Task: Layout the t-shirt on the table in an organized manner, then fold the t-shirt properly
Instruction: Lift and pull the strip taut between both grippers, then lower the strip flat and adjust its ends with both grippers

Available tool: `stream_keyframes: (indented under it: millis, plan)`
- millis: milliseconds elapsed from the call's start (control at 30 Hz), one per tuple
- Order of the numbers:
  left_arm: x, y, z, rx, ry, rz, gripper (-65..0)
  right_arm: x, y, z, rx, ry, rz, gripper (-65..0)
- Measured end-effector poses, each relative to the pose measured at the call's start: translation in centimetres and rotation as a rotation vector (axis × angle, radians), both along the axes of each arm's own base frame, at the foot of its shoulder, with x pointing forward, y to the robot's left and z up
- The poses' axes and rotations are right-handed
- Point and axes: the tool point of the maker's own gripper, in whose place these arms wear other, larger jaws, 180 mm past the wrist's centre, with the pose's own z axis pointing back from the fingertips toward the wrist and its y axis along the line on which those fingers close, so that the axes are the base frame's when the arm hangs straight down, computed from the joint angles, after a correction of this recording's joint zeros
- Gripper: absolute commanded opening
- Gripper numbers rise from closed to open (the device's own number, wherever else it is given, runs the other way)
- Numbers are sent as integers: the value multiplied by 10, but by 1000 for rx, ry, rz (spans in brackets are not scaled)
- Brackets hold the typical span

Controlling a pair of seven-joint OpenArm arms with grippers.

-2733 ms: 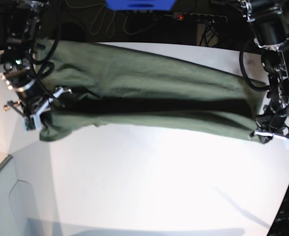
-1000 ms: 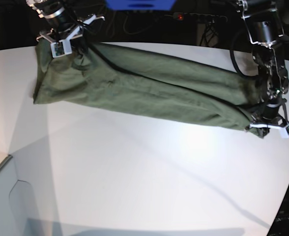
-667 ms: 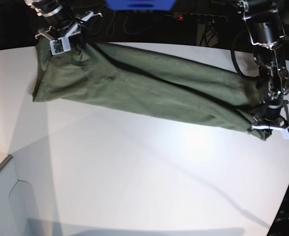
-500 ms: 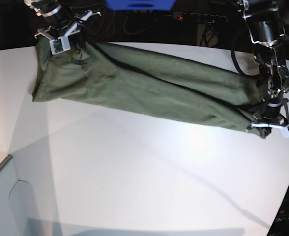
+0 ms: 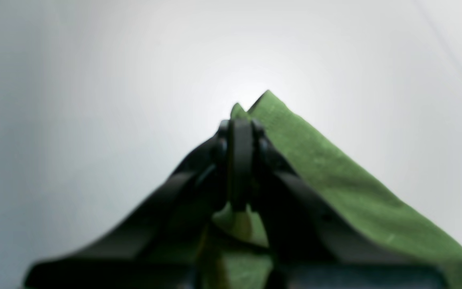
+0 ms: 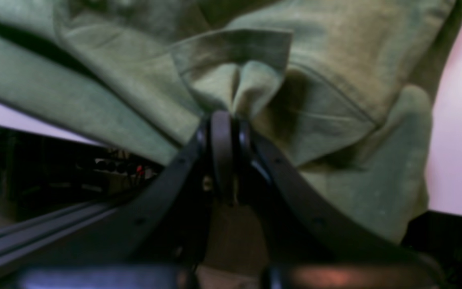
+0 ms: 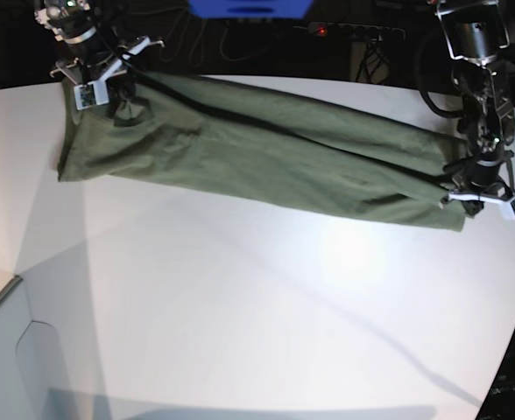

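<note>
The olive-green t-shirt [image 7: 266, 153] lies stretched in a long band across the far part of the white table [image 7: 257, 306], running from upper left to right. My right gripper [image 7: 98, 80] is shut on its bunched left end at the table's far edge; the right wrist view shows the closed fingertips [image 6: 223, 120] pinching a fold of the t-shirt [image 6: 335, 80]. At the band's right end my left gripper [image 7: 482, 198] is shut on a corner, and in the left wrist view the tips [image 5: 241, 130] clamp the t-shirt [image 5: 335, 176] just above the table [image 5: 94, 80].
Behind the table's curved far edge lie a power strip with a red light [image 7: 354, 31], cables and a blue object [image 7: 249, 7]. The table's cut front-left edge [image 7: 8, 293] drops off. Dark floor shows at the lower right corner.
My right gripper has carried the shirt's left end well back and to the right, then a little left and forward. The left gripper has drawn its corner slightly back. The shirt now lies flatter and tauter.
</note>
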Motion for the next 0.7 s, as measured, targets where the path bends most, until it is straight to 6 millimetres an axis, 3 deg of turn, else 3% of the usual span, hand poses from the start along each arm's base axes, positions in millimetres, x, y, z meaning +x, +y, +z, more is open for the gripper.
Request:
stream_keyframes:
  millis: [267, 433, 533, 600, 700]
  plan:
    - [-4, 0, -4, -1, 11, 1, -625, 8, 0, 2, -1, -12, 1, -650]
    - [-5, 0, -5, -7, 16, 1, -369, 7, 0, 1, -1, -10, 1, -650]
    - [-16, -1, -8, 1, 33, -5, -224, 8, 0, 2, -1, -13, 1, -650]
    - [-23, -2, -3, 17, 30, -18, -164, 8, 0, 2, -1, -13, 1, -650]
    - [-26, -2, 7, 39, 10, -28, -156, 10, 0, 2, -1, -16, 0, -650]
